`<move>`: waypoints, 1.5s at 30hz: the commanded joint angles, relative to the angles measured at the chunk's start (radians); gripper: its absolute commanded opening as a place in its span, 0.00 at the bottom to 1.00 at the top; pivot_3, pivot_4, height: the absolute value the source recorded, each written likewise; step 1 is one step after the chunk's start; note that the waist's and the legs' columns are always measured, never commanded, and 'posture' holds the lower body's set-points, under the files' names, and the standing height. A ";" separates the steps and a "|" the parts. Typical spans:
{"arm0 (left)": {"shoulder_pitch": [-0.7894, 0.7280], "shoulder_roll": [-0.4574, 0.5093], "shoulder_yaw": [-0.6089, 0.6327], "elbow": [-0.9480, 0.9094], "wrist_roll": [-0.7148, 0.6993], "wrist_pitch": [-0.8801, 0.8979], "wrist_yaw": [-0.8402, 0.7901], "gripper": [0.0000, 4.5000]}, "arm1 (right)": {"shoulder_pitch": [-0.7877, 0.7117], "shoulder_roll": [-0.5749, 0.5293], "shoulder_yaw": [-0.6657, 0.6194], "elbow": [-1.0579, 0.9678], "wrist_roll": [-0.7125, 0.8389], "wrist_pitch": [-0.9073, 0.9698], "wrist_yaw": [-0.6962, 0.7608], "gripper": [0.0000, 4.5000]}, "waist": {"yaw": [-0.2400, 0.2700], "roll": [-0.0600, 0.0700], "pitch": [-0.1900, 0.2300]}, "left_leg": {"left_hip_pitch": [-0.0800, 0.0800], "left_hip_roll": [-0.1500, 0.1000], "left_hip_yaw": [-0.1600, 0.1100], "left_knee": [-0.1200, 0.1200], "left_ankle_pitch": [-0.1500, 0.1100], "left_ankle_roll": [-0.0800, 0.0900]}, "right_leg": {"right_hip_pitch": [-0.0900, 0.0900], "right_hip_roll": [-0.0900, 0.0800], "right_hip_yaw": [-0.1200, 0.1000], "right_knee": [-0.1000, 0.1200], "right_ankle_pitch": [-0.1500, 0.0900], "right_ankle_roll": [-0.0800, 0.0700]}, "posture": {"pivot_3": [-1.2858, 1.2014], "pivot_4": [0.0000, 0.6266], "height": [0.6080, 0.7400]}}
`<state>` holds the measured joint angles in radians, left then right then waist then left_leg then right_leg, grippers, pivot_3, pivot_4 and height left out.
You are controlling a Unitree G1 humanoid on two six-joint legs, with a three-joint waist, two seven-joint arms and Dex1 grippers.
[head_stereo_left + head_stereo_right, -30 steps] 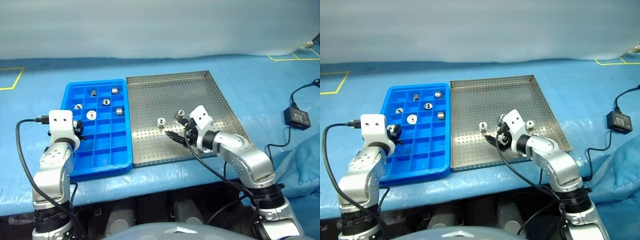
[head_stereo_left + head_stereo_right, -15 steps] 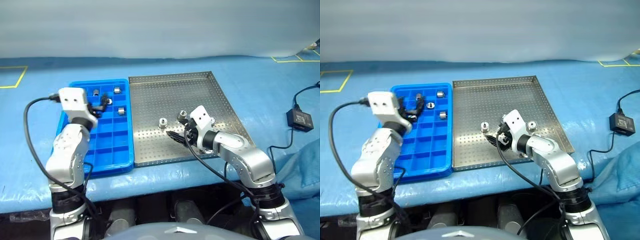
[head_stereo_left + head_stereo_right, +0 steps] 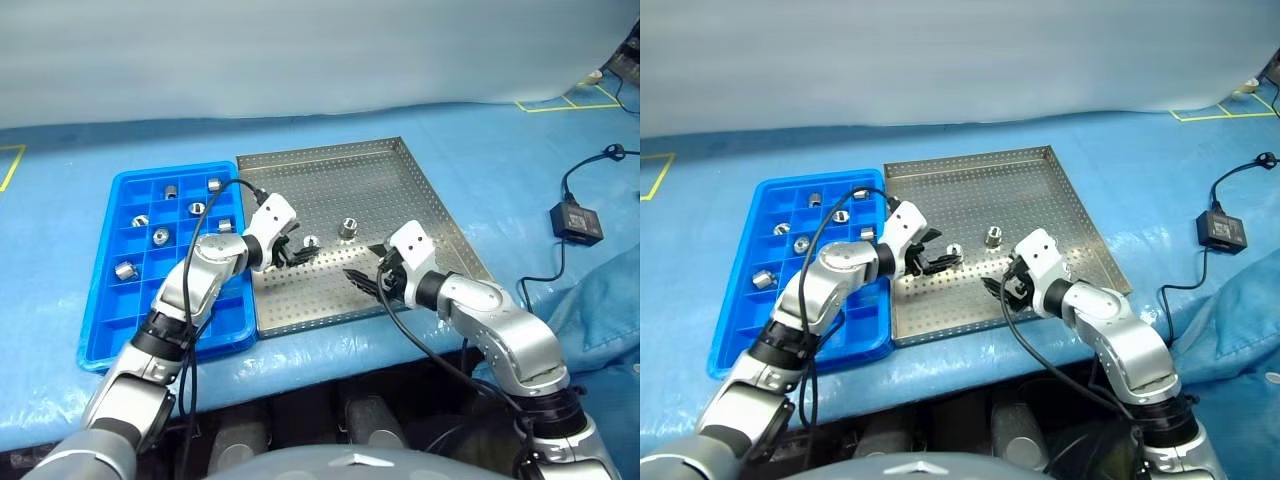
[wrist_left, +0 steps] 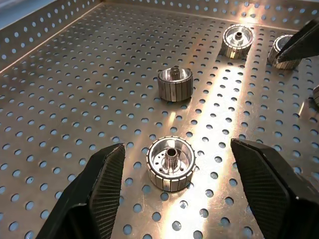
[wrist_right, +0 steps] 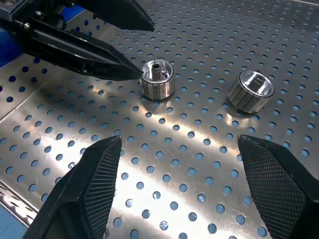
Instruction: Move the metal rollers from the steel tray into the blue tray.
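Left wrist view shows a roller (image 4: pixel 170 163) lying between the left gripper's (image 4: pixel 174 194) spread, empty jaws, with more rollers (image 4: pixel 175 83) beyond. Right wrist view shows the right gripper (image 5: pixel 184 194) with jaws wide apart and empty over the steel tray (image 5: pixel 199 174), and the other gripper's fingertip (image 5: pixel 124 72) just beside that roller. Head views add the blue tray (image 3: pixel 100 330) on the table (image 3: pixel 480 160), touching the steel tray's side, with seven rollers (image 3: pixel 126 270) in separate compartments

The blue tray (image 3: pixel 100 300) lies left of, beside, the steel tray (image 3: pixel 400 190).
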<state>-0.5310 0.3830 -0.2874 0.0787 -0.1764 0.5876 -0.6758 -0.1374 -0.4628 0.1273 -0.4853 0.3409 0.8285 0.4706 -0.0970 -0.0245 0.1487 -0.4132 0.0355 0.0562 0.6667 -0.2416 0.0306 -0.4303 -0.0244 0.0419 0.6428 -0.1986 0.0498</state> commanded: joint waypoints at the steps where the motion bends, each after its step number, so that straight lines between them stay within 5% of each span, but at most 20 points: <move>1: -0.028 -0.016 -0.010 0.060 0.024 -0.041 -0.019 0.82 | 0.006 0.007 -0.011 -0.046 -0.002 -0.019 -0.014 0.87 | -0.008 0.000 0.000 | 0.000 0.000 0.000 0.000 0.000 0.000 | 0.000 0.000 0.000 0.000 0.000 0.000 | 0.43 0.24 1.00; 10: -0.038 -0.065 -0.018 0.198 0.079 -0.050 -0.003 0.82 | -0.002 0.008 0.005 -0.047 -0.007 -0.027 -0.015 0.87 | -0.036 0.000 0.000 | 0.000 0.000 0.000 0.000 0.000 0.000 | 0.001 0.000 0.000 0.000 0.000 0.001 | 0.43 0.24 1.00; 16: -0.024 -0.087 -0.009 0.198 0.088 -0.064 -0.003 0.48 | -0.018 0.008 0.025 -0.037 -0.016 -0.029 -0.007 0.87 | -0.038 0.000 0.000 | 0.001 0.000 0.000 0.001 0.000 0.000 | 0.001 -0.001 0.000 0.000 0.000 0.001 | 0.43 0.24 1.00; 20: -0.015 -0.080 0.001 0.183 0.089 -0.066 -0.010 0.38 | -0.028 0.009 0.028 -0.030 -0.020 -0.028 -0.005 0.87 | -0.038 0.000 0.000 | 0.001 0.000 0.000 0.000 0.000 0.000 | 0.001 -0.001 0.000 0.000 0.000 0.001 | 0.43 0.24 1.00; 25: -0.012 -0.081 0.028 0.147 0.085 -0.074 0.012 0.38 | -0.040 0.009 0.036 -0.017 -0.020 -0.028 0.000 0.87 | -0.038 0.000 0.000 | 0.001 0.000 0.000 0.000 0.000 0.000 | 0.001 -0.001 0.000 0.001 0.000 0.001 | 0.43 0.24 1.00; 36: 0.205 0.030 0.304 -0.570 -0.092 0.212 0.106 0.38 | -0.099 0.004 0.015 0.048 0.052 -0.053 0.121 0.87 | -0.031 0.000 0.000 | 0.000 0.004 -0.001 -0.001 0.000 0.000 | -0.001 -0.001 0.001 0.001 0.005 0.003 | 0.48 0.24 1.00; 45: 0.591 0.068 0.533 -1.078 -0.140 0.513 0.255 0.38 | -0.184 0.018 0.110 0.053 0.111 -0.120 0.292 0.87 | 0.050 0.000 0.001 | 0.002 0.006 -0.001 -0.001 0.000 0.000 | 0.001 0.000 -0.001 0.000 0.000 0.000 | 0.56 0.24 1.00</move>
<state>0.0451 0.4459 0.1955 -0.9032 -0.3020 1.0676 -0.4399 -0.3065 -0.4479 0.2286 -0.4141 0.4414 0.7320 0.7398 -0.0475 -0.0247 0.1493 -0.4114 0.0414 0.0550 0.6655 -0.2416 0.0304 -0.4292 -0.0249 0.0408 0.6432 -0.1993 0.0497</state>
